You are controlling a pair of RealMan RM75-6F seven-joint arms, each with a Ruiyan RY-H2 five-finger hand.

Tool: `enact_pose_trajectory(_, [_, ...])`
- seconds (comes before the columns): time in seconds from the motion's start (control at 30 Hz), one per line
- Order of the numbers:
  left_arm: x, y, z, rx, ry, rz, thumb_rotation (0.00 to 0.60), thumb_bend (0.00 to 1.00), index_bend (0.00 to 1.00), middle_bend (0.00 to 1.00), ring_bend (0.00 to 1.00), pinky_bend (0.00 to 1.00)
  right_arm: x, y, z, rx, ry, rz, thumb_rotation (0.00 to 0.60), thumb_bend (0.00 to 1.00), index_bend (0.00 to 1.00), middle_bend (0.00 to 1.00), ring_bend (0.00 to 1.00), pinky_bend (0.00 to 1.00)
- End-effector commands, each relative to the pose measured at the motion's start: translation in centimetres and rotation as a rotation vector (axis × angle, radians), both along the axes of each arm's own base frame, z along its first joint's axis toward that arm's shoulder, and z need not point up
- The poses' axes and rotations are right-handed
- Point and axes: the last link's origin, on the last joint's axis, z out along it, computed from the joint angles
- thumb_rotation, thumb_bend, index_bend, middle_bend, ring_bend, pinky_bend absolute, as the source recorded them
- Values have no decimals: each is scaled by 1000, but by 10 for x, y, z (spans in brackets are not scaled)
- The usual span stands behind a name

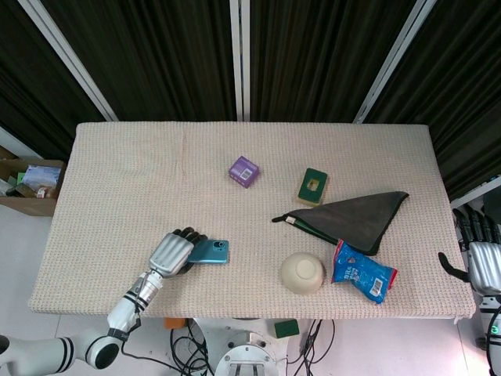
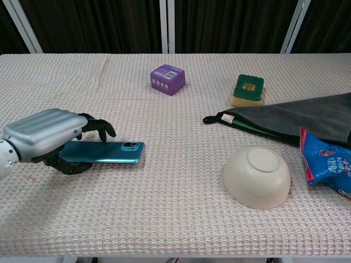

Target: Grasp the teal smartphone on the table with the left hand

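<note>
We see the silver left hand [image 2: 46, 136] gripping the flat teal smartphone [image 2: 107, 152], fingers curled over its near end. The phone tilts slightly above the beige woven tablecloth [image 2: 164, 208].

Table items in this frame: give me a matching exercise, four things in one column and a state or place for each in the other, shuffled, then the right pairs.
Things:
1. teal smartphone
2. cream bowl
3. purple box
4. blue snack packet

States or places:
A. upside down on the table
B. right of the bowl, near the dark cloth
C. one end under the left hand
D. towards the far side, left of the green and yellow sponge

Pairs: 1-C, 2-A, 3-D, 4-B
</note>
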Motion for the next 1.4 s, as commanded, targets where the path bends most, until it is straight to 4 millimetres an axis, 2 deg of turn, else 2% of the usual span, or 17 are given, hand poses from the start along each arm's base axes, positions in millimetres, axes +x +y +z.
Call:
enact_pose_trajectory(0.03, [1, 2, -2, 5, -29, 13, 600, 586, 367, 399, 264, 416, -1, 0, 1, -1, 0, -1, 600, 301, 0, 0, 0, 0])
enact_pose_trajectory(0.27, [6, 7, 7, 5, -115, 38, 600, 686, 486, 453, 318, 467, -1, -1, 2, -7, 2, 1, 600, 300, 0, 0, 0, 0])
enact_pose_trajectory(0.4, [7, 18, 18, -68, -114, 89, 600, 715, 539, 506, 367, 479, 0, -2, 1, -1, 6, 3, 600, 300, 0, 0, 0, 0])
enact_pose_trajectory(0.53, [19, 38, 37, -171, -103, 131, 600, 694, 498, 535, 402, 489, 0, -3, 0, 0, 6, 1, 600, 301, 0, 0, 0, 0])
enact_pose_trajectory(0.6, [20, 44, 43, -191, -65, 126, 600, 668, 393, 487, 371, 464, 0, -4, 0, -3, 6, 0, 600, 301, 0, 0, 0, 0])
enact_pose_trajectory(0.67, [16, 49, 46, -234, 0, 139, 600, 656, 262, 378, 295, 412, 0, -4, 0, -5, 9, -2, 600, 300, 0, 0, 0, 0])
enact_pose_trajectory(0.7, [14, 51, 46, -256, 27, 151, 600, 654, 194, 291, 238, 374, 1, -5, 0, -6, 10, -2, 600, 300, 0, 0, 0, 0])
enact_pose_trajectory(0.77, [16, 55, 46, -273, 57, 159, 600, 653, 112, 148, 150, 319, 2, -6, 0, -7, 12, 0, 600, 301, 0, 0, 0, 0])
enact_pose_trajectory(0.83, [21, 58, 45, -232, 44, 136, 600, 649, 68, 64, 92, 290, 3, -7, 0, -10, 13, 5, 600, 303, 0, 0, 0, 0])
enact_pose_trajectory(0.9, [26, 59, 46, -175, -5, 121, 598, 642, 44, 30, 63, 265, 4, -7, -1, -12, 16, 9, 600, 304, 0, 0, 0, 0])
enact_pose_trajectory(1.03, [25, 63, 52, -74, -63, 85, 552, 637, 14, 6, 22, 218, 4, -8, -2, -11, 19, 11, 600, 305, 0, 0, 0, 0])
enact_pose_trajectory(1.17, [24, 61, 69, 141, -149, 3, 532, 617, 6, 0, 13, 206, 4, -8, -3, -13, 19, 11, 600, 305, 0, 0, 0, 0])
enact_pose_trajectory(1.23, [16, 53, 81, 264, -174, -55, 575, 534, 6, 17, 13, 205, 4, -8, -4, -13, 18, 12, 600, 305, 0, 0, 0, 0])
enact_pose_trajectory(1.27, [9, 48, 85, 302, -169, -65, 591, 463, 6, 29, 13, 205, 4, -8, -4, -14, 17, 14, 600, 305, 0, 0, 0, 0])
enact_pose_trajectory(1.3, [-2, 41, 90, 335, -148, -59, 597, 370, 7, 38, 13, 205, 4, -7, -4, -14, 18, 16, 600, 305, 0, 0, 0, 0])
enact_pose_trajectory(1.37, [-21, 27, 100, 371, -111, -29, 600, 115, 12, 48, 13, 205, 3, -6, -4, -13, 22, 20, 600, 304, 0, 0, 0, 0])
enact_pose_trajectory(1.4, [-35, 17, 107, 395, -84, -8, 600, 65, 14, 49, 13, 205, 2, -4, -5, -11, 30, 21, 600, 304, 0, 0, 0, 0])
